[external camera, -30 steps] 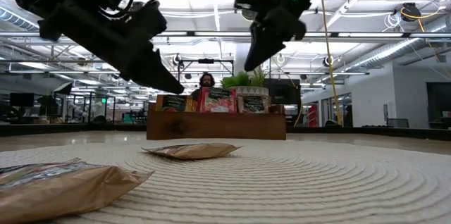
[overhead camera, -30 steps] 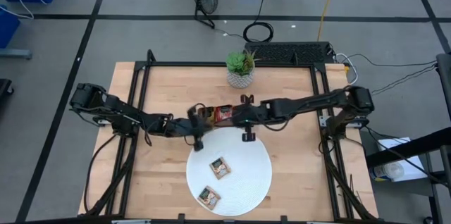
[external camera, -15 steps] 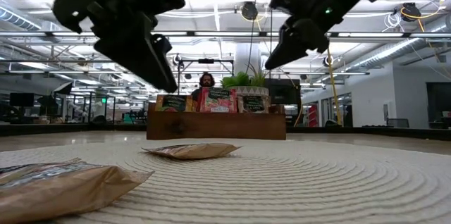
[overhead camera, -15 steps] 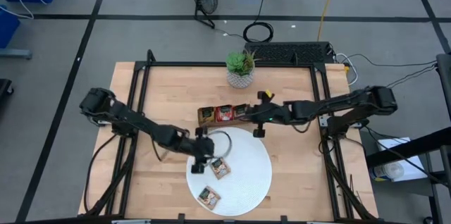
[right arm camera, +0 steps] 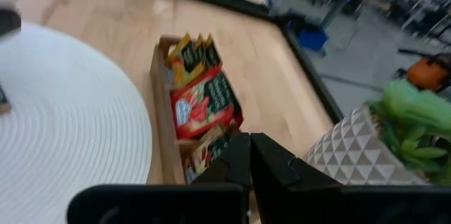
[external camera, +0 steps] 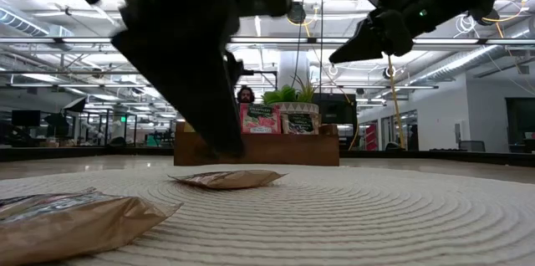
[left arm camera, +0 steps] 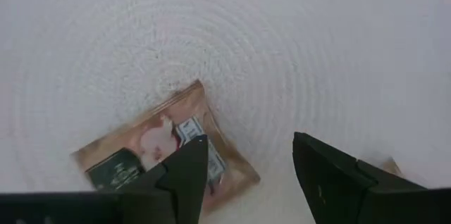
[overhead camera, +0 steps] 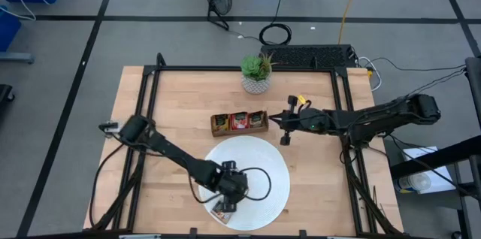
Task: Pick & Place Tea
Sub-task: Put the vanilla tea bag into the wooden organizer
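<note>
While the left hand (left arm camera: pixel 246 175) hangs with its fingers spread just above a tan tea sachet (left arm camera: pixel 165 157) on the white plate (overhead camera: pixel 274 171), the right hand (right arm camera: pixel 250 157) waits pinched shut and empty over the tabletop (overhead camera: pixel 180 96), just beside the wooden tray (overhead camera: pixel 239 122). That tray already holds sachets standing upright in its compartments, a red one (right arm camera: pixel 208 104) in the middle. A second tan sachet (external camera: pixel 227 179) lies flat on the plate nearby, apart from the first. The risk now looks to be the grasp itself: the sachet under the left hand lies flat and thin on the ribbed plate, sits off to one finger's side rather than between both, and could be nudged away or caught only by a corner and dropped on the way to the tray.
</note>
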